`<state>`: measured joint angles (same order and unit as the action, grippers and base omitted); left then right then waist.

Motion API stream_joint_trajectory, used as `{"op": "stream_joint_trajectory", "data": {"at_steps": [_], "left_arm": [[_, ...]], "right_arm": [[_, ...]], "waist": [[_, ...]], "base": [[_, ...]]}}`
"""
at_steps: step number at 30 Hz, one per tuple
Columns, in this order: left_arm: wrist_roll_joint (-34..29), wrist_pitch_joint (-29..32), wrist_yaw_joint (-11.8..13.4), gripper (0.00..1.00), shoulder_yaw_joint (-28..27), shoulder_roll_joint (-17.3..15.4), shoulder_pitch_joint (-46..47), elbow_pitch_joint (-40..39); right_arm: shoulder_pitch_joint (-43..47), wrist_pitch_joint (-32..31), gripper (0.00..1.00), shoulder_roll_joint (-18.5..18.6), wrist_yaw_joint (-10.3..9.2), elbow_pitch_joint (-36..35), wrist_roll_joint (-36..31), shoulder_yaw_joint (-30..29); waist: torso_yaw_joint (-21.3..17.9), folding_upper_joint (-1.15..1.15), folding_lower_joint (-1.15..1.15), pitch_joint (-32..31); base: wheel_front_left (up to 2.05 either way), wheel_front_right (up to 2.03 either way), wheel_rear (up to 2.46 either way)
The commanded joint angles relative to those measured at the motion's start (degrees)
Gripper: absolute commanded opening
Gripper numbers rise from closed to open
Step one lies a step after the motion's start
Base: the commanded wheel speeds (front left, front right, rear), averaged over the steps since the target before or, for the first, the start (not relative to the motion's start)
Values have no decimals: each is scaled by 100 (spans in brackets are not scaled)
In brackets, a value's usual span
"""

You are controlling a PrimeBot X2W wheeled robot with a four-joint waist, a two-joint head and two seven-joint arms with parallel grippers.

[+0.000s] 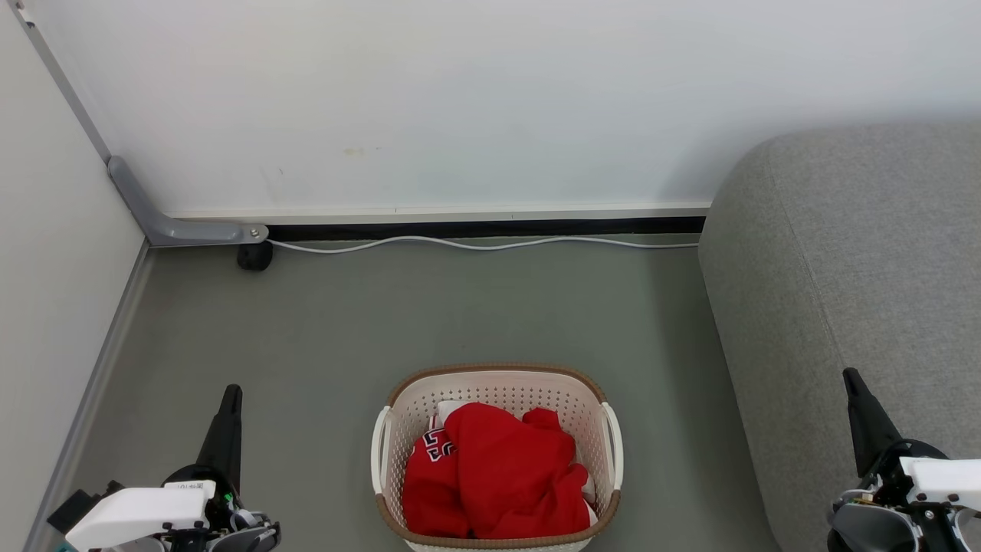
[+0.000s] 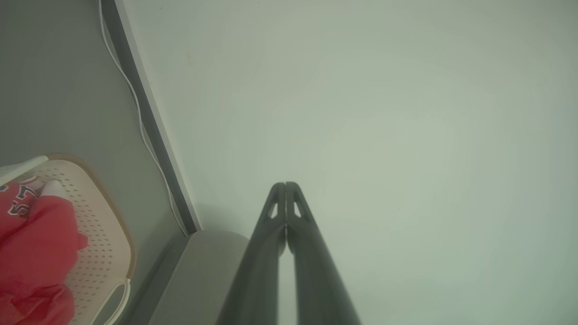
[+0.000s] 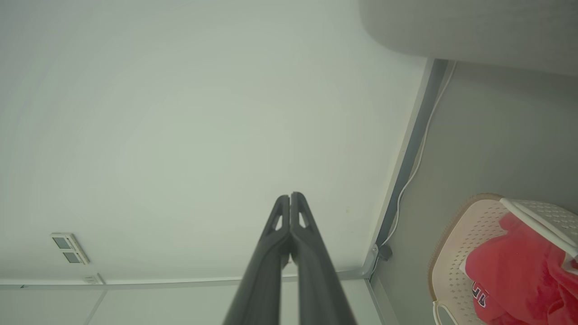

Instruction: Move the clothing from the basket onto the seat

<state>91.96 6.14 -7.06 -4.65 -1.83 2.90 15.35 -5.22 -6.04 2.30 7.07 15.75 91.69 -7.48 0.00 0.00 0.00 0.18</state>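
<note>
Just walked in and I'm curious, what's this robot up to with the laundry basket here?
A two-armed robot is set to move the red clothing from the basket onto the grey seat at its right. Nothing is handled yet: the clothing lies piled in the basket on the floor. The left arm and right arm sit either side of the basket, each with its jaws shut on nothing. No clothing lies on the part of the seat in view.
</note>
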Motion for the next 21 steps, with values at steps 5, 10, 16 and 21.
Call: {"op": "stream_joint_trajectory", "data": {"at_steps": [5,10,16,21], "left_arm": [[23,33,-43,0,-184,-105,329,-133],[23,33,-43,0,-184,-105,329,-133],[-2,-6,7,100,6,36,-44,96],[-18,-52,5,100,41,107,-150,273]], "right_arm": [[-96,-43,0,57,42,-173,50,98],[-96,-43,0,57,42,-173,50,98],[26,1,100,-22,-2,94,-1,19],[105,-12,100,-64,-1,253,3,41]], "waist": [[0,0,0,0],[0,0,0,0],[0,0,0,1],[0,0,1,20]], "base": [[0,0,0],[0,0,0],[0,0,0],[0,0,0]]}}
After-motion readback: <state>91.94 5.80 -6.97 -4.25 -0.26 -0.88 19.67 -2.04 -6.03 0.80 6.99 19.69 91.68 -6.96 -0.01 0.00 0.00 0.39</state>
